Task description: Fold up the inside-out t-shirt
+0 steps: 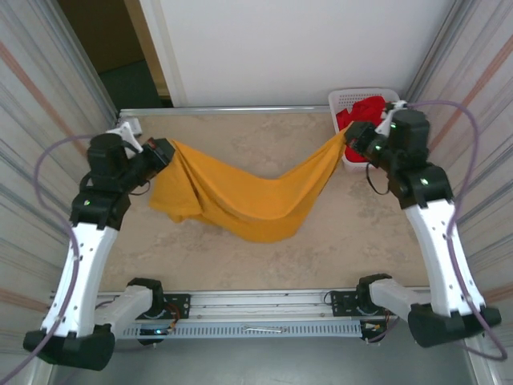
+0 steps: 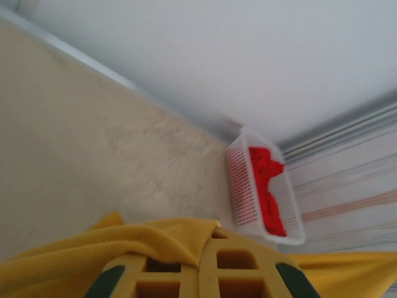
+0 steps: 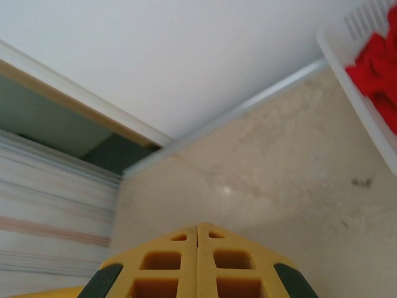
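Shirt: the mustard shirt hangs between my two grippers across the middle of the top view. Its belly sags low at centre and seems to rest on the table.
Long axis: left to right, hand to hand, slack rather than taut.
Left gripper: at centre left, pinching a bunched edge. In my wrist view the cloth drapes over my closed fingers.
Right gripper: at upper right, pinching a thin drawn-out corner, just beside the basket of red clothes.
Nearer arm: neither, since each holds an end. Most of the bulk lies toward my left.
Coming move: I judge it turns on the span between my hands, because the sag must come out before the shirt lies flat.
Materials: limp soft knit in deep folds; pale, mottled matte tabletop; white plastic lattice basket.
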You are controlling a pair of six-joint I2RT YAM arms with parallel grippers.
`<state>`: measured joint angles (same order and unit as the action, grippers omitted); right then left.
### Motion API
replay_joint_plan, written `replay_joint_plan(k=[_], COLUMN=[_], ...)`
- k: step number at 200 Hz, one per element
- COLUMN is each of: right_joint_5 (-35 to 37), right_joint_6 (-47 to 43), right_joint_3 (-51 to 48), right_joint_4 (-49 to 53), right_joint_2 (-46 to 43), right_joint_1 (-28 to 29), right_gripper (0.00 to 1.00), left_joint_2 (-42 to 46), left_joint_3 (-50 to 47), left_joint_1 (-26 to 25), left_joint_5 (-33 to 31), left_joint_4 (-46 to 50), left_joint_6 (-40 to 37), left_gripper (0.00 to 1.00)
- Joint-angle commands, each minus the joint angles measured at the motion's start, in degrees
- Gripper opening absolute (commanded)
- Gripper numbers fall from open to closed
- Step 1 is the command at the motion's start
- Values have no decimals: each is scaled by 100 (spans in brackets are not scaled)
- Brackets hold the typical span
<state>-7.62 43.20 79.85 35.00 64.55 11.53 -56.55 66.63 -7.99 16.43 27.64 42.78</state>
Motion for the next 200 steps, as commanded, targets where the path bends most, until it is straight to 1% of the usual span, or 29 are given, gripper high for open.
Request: replay_joint_plan(k=[1,15,27,31,38,39,45,51,56,59,66,80,91,114,123,128,142,152,167,200], right_joint_5=[556,743,839,837,797,788,736,701,711,738,802,866,907,976,1030,1106,1363,1563,1751,2096], right_joint_6=[-189,-375,-542,-618,-722,-732,-810,-895,-951,-980,-1050,-1071,-949,-411,-125,12,357,596,917,1552], right_joint_3=[36,441,983,1147,1472,1507,1812,2042,2224,2263,2197,1627,1079,-622,-1251,-1587,-2422,-2783,-3183,-3823], right_joint_4=[-161,-18,185,244,402,437,626,837,1004,1059,1088,877,720,314,201,100,-15,-11,-42,-161], right_joint_2=[807,1493,2077,2263,2564,2612,2838,3000,3081,3091,3008,2530,2033,878,481,293,-128,-268,-289,-17], right_joint_1=[77,56,34,25,1,-5,-12,-3,34,68,177,447,665,1135,1328,1474,1900,2193,2605,3385], right_gripper=[0,0,0,0,0,1,16,36,49,53,60,64,66,76,77,82,83,84,84,84], left_joint_2=[-633,-1163,-1606,-1714,-1936,-1959,-2100,-2190,-2238,-2254,-2223,-1931,-1571,-690,-393,-265,-59,-77,-346,-1200], left_joint_3=[-232,-100,69,126,247,259,350,423,471,488,468,138,-288,-1480,-1944,-2161,-2653,-2883,-3082,-2853], left_joint_1=[41,145,273,338,448,457,569,645,712,745,781,786,782,628,461,354,94,-61,-204,-511], left_joint_5=[-113,-153,-181,-181,-139,-126,-53,34,88,110,145,135,197,205,75,-40,-276,-404,-379,-707], left_joint_4=[-356,-352,-373,-373,-356,-351,-320,-273,-207,-148,-46,-4,-43,-162,-240,-258,-367,-496,-768,-918], left_joint_6=[-92,-312,-530,-580,-670,-677,-726,-777,-817,-842,-900,-972,-890,-635,-526,-463,-361,-320,-259,-506], left_gripper=[0,0,0,3,17,18,35,47,56,59,66,74,77,79,80,81,81,80,79,75])
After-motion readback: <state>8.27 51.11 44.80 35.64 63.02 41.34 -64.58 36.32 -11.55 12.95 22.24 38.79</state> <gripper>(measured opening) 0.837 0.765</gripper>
